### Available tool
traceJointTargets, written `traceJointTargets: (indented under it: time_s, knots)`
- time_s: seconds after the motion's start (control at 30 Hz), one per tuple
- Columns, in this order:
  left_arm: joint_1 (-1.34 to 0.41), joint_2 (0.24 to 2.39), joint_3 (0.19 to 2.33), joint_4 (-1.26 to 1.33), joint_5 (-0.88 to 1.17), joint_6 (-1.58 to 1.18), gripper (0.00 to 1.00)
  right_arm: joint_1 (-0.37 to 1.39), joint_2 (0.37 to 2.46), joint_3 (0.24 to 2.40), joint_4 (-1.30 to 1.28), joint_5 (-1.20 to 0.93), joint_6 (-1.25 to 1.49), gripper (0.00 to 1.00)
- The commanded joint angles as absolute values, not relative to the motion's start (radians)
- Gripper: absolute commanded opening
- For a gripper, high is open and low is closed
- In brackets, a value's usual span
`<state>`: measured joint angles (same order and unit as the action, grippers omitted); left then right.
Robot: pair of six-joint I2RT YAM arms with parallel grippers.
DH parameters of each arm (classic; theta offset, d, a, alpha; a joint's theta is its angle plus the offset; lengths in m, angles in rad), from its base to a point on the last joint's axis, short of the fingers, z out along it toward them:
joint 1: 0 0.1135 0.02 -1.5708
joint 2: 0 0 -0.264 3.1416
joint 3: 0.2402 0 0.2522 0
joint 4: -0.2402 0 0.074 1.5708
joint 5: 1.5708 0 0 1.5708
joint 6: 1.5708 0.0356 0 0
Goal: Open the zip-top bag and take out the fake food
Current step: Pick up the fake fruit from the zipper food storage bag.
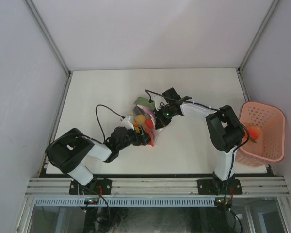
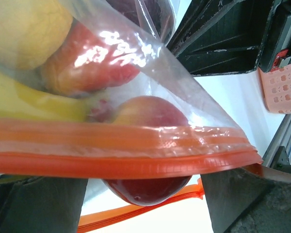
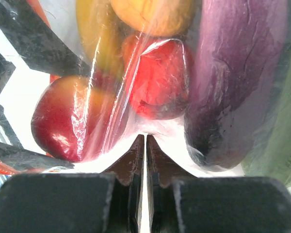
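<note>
- Along the bottom of the top view, a metal rail [image 1: 155, 185] ran at the near edge of the white table [image 1: 194, 145], with both arm bases bolted to it.
- Grey walls [image 1: 19, 73] closed the table in on the left, right and far sides.
- At the right edge of the frame sat a pink basket [image 1: 269, 127] with an orange item [image 1: 252, 132] inside.
- Mid-table lay the zip-top bag [image 1: 144, 121], the fake food [image 3: 160, 82] packed inside it.
- From lower left the left arm lay low, reaching up-right; the left gripper [image 2: 143, 194] had its jaws spread wide, gripping nothing, the bag's orange zip strip [image 2: 136, 155] running across its fingers.
- From the right the other arm folded leftward; the right gripper [image 3: 145, 141] was pinched closed on the bag's clear film.
</note>
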<state>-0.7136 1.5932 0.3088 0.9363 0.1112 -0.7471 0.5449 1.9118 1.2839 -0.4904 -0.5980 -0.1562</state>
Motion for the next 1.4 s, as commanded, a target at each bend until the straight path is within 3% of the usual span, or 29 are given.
traceJointTargets:
  time_s: [0.0,0.07,0.17,0.47,0.8,1.37]
  knots:
    - [-0.727,1.608,0.336,0.886,0.124,-0.716,0.86,0.555,1.897,1.322,-0.466,-0.601,-0.146,0.02]
    - [-0.727,1.623,0.343,0.878,0.115,-0.721,0.79,0.557,1.897,1.322,-0.469,-0.599,-0.148,0.03]
    - [-0.726,1.615,0.346,0.858,0.107,-0.727,0.59,0.555,1.895,1.323,-0.469,-0.597,-0.149,0.03]
    - [-0.724,1.428,0.301,0.724,0.009,-0.726,0.33,0.543,1.865,1.323,-0.474,-0.597,-0.159,0.03]
    - [-0.711,1.22,0.231,0.591,-0.038,-0.814,0.26,0.526,1.816,1.318,-0.481,-0.659,-0.175,0.04]
    - [-0.642,0.65,0.227,0.059,-0.04,-0.77,0.24,0.497,1.696,1.308,-0.496,-0.804,-0.228,0.28]
